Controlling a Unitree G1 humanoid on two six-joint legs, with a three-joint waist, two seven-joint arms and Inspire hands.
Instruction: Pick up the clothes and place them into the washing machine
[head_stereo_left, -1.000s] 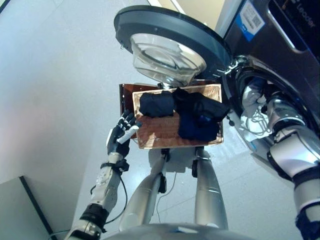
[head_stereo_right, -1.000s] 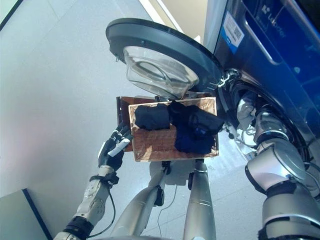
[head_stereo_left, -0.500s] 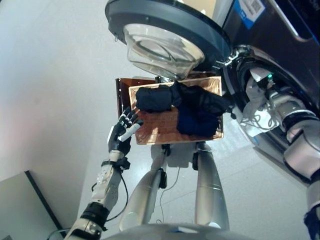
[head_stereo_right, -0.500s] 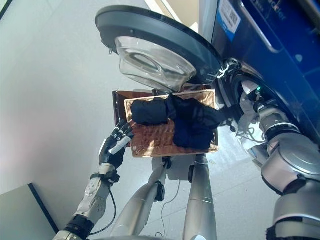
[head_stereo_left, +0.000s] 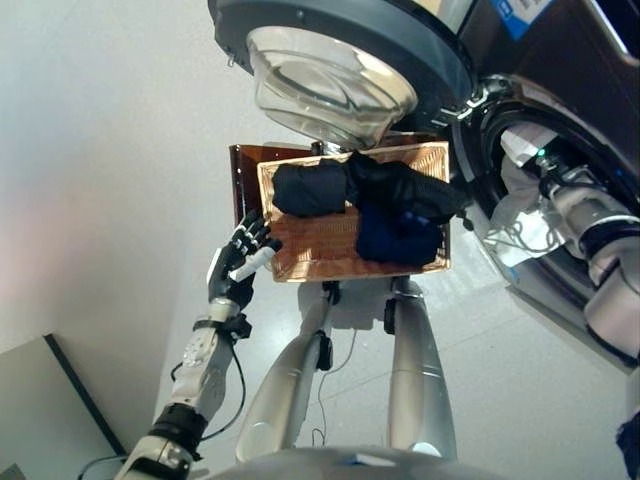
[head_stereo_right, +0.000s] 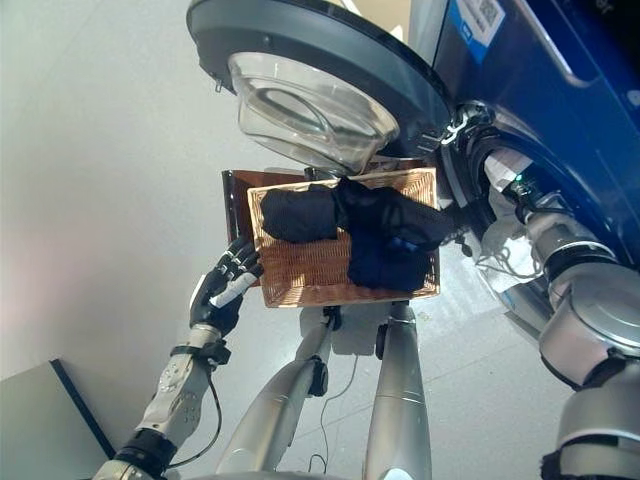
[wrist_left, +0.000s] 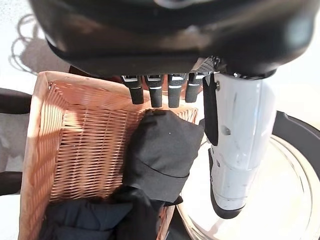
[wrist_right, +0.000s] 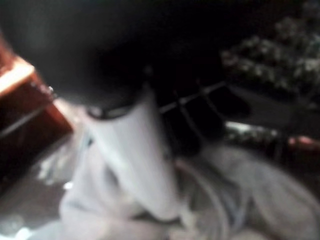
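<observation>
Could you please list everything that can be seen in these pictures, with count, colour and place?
Washing machine: one, dark blue, at the robot's right, drum open.
Door: one, dark grey rim with clear glass bowl, swung open above the basket.
Wicker basket: one, light brown, on a dark brown stand, beside the drum opening.
Dark clothes: a pile, black and navy, count unclear, in the basket's far and right parts.
White garment: at least one, pale, in the drum opening around the right arm.
Floor: pale grey.
Left hand: fingers relaxed, at the basket's left edge, holding nothing.
Right hand: inside the drum by the white cloth; fingers unclear.
</observation>
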